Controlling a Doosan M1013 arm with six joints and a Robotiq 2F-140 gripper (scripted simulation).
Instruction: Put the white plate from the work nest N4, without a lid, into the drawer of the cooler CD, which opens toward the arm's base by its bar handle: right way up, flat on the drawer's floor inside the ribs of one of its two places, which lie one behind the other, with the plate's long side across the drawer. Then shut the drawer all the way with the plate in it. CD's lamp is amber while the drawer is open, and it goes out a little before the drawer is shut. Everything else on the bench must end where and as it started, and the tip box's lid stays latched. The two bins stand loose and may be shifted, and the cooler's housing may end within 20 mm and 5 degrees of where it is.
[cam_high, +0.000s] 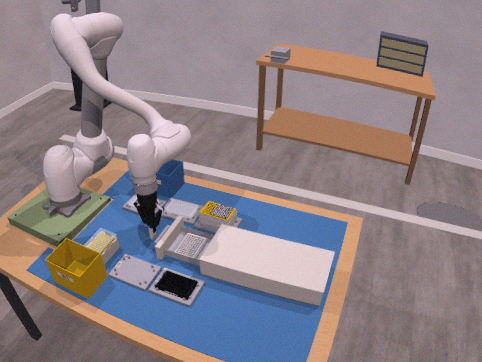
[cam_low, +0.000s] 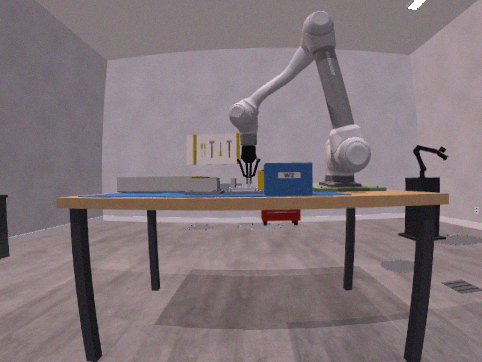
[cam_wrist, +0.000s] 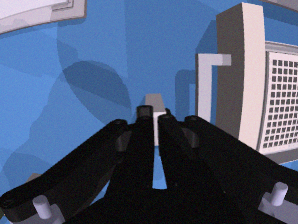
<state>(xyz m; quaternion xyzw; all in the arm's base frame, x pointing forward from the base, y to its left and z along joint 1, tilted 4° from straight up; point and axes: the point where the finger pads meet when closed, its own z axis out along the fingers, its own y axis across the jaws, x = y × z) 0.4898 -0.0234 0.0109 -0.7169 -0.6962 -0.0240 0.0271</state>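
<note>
The cooler CD (cam_high: 267, 262) lies long and white on the blue mat, with its drawer (cam_high: 180, 240) pulled out toward the arm's base. The white plate (cam_high: 192, 245) lies flat in the drawer, right way up, long side across it; it also shows in the wrist view (cam_wrist: 282, 106). My gripper (cam_high: 153, 233) is shut and empty, pointing down just above the mat, on the base side of the drawer's front panel (cam_wrist: 238, 76). The bar handle (cam_wrist: 212, 90) is a little right of my fingertips (cam_wrist: 156, 129), apart from them. In the exterior view the gripper (cam_low: 248, 180) hangs low to the left of the blue bin.
A blue bin (cam_high: 170, 176) stands behind the arm and a yellow bin (cam_high: 76, 266) at the front left. A yellow-topped tip box (cam_high: 218, 211), a lidded plate (cam_high: 181, 207), another tip box (cam_high: 102, 243), an empty nest (cam_high: 135, 270) and a black plate (cam_high: 176, 285) surround the drawer.
</note>
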